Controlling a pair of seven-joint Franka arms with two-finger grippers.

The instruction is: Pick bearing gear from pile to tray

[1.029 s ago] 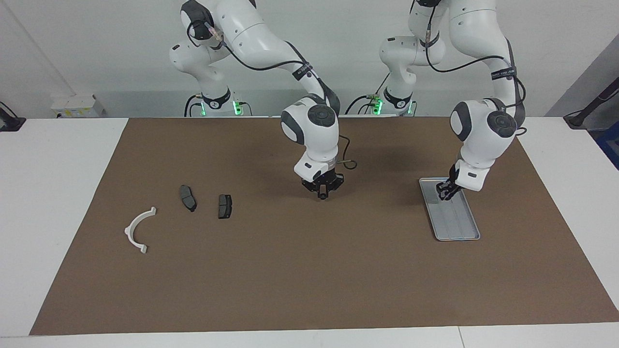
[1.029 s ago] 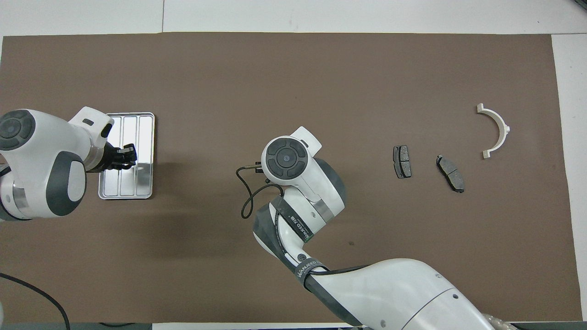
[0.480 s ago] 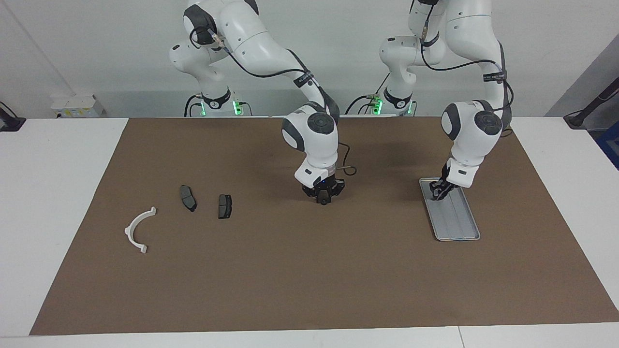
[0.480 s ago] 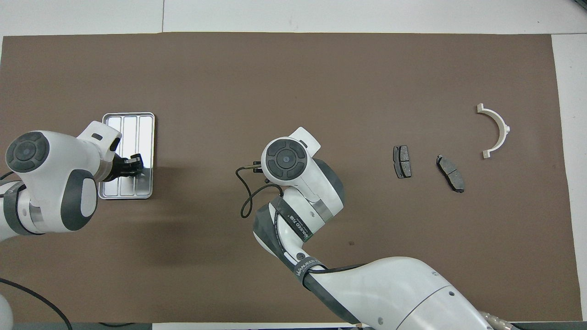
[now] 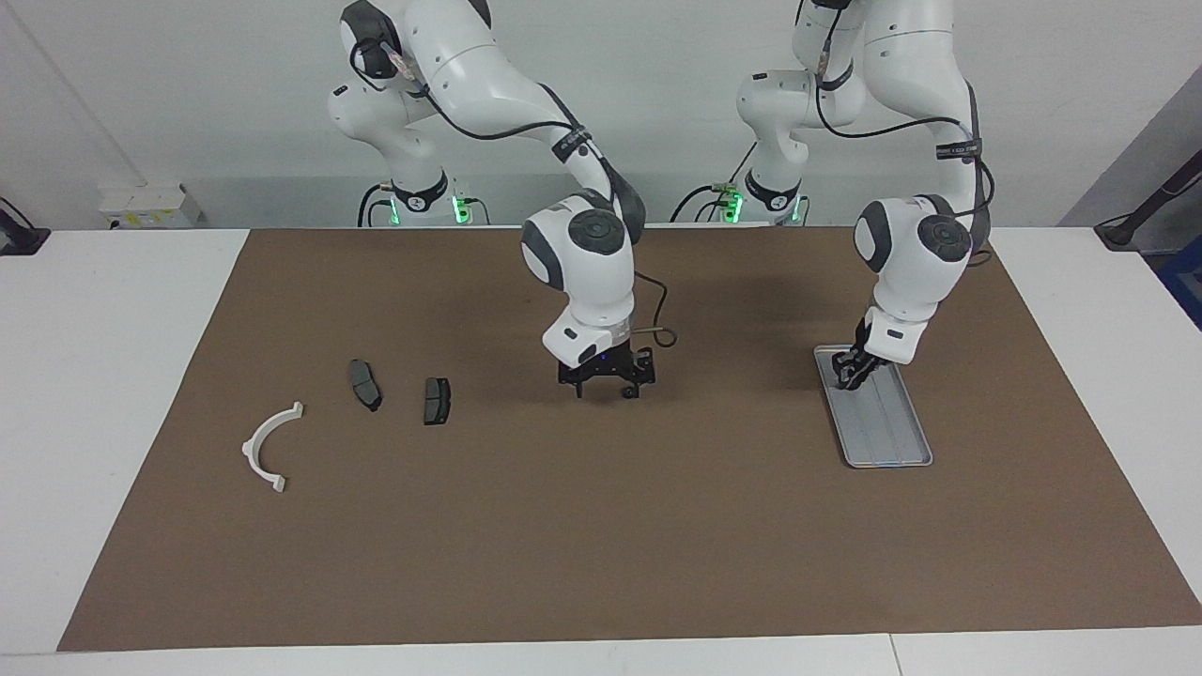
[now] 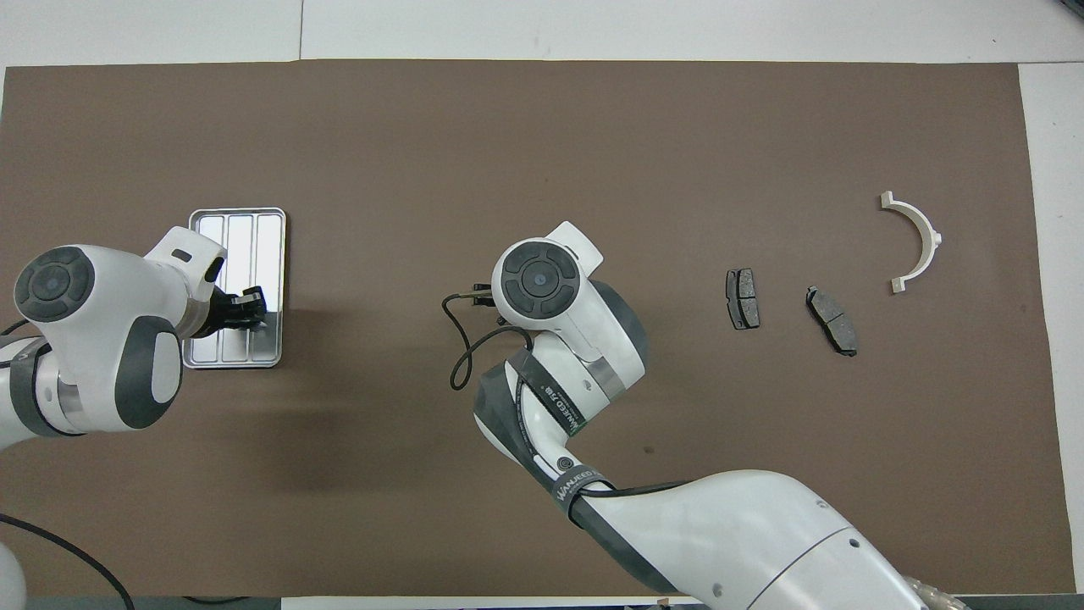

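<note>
Facing view shows the right gripper (image 5: 606, 387) low over the middle of the brown mat (image 5: 601, 563), jaws spread wide; a tiny dark round piece (image 5: 625, 391) sits just by one fingertip, probably the gear, though I cannot tell for sure. The left gripper (image 5: 848, 373) is down in the tray (image 5: 892, 441) at its end nearest the robots, toward the left arm's end of the table; whether its jaws pinch anything I cannot tell. The brake pads (image 5: 364, 384) and white bracket (image 5: 268, 449) lie apart toward the right arm's end. Judged from this, delivery looks unfinished.
</note>
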